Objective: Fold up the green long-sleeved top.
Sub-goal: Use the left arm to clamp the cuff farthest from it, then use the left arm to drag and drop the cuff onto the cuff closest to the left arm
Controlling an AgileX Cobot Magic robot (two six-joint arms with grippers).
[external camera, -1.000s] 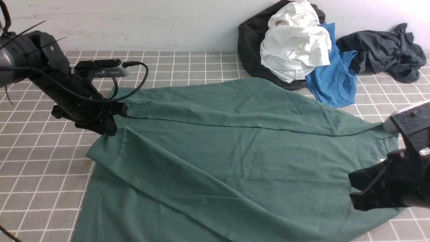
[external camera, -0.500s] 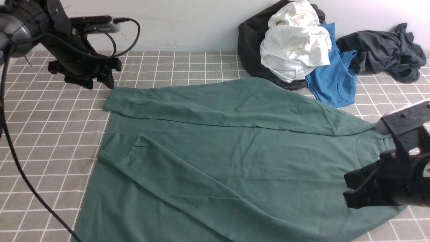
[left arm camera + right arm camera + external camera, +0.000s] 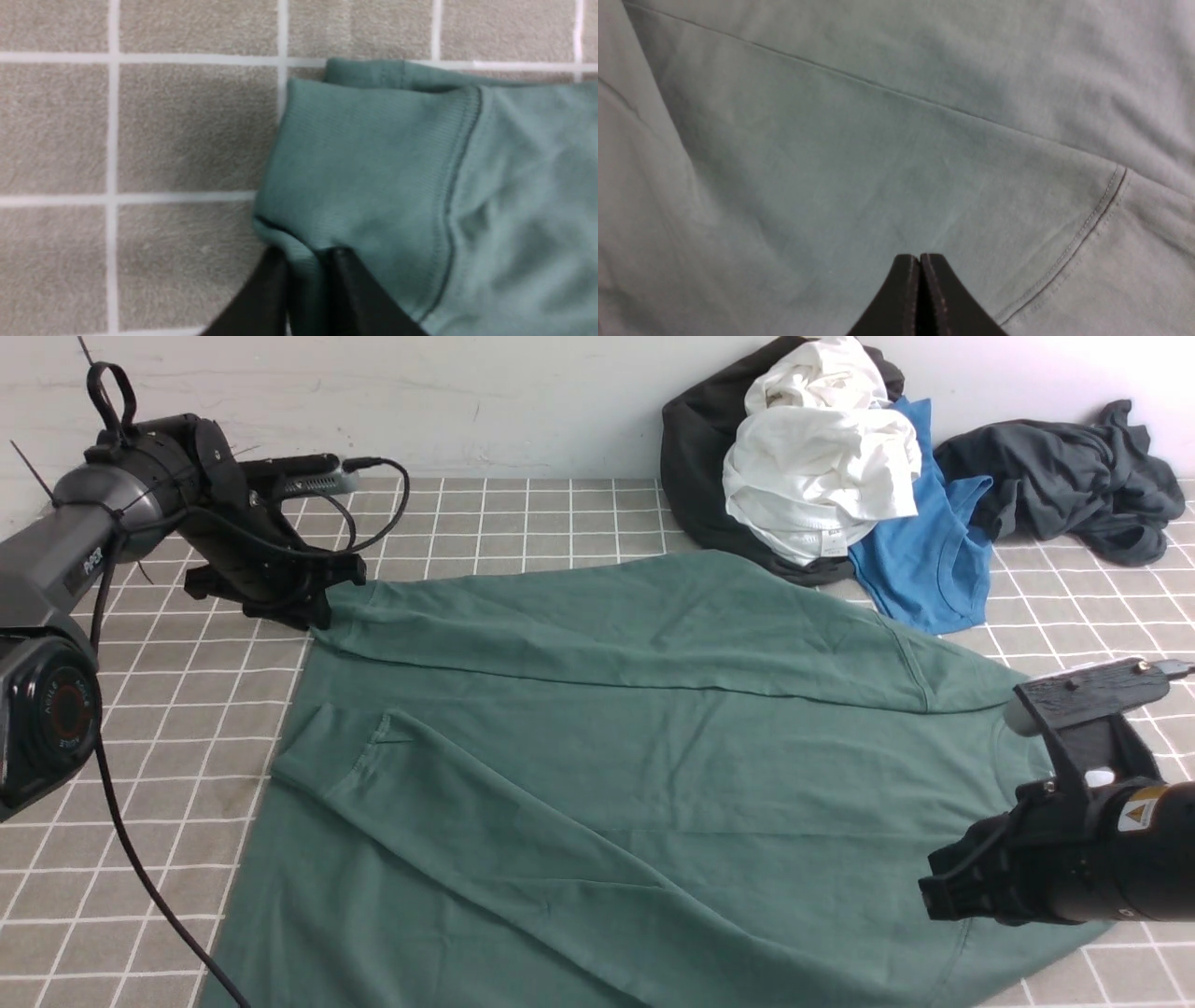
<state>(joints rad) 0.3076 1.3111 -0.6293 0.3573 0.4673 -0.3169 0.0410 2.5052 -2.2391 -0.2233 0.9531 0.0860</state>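
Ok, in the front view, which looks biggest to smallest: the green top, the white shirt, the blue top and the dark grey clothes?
1. The green long-sleeved top, by far.
2. The white shirt and the dark grey garment look about alike, so I won't rank them.
3. The blue top, partly hidden under the white shirt.
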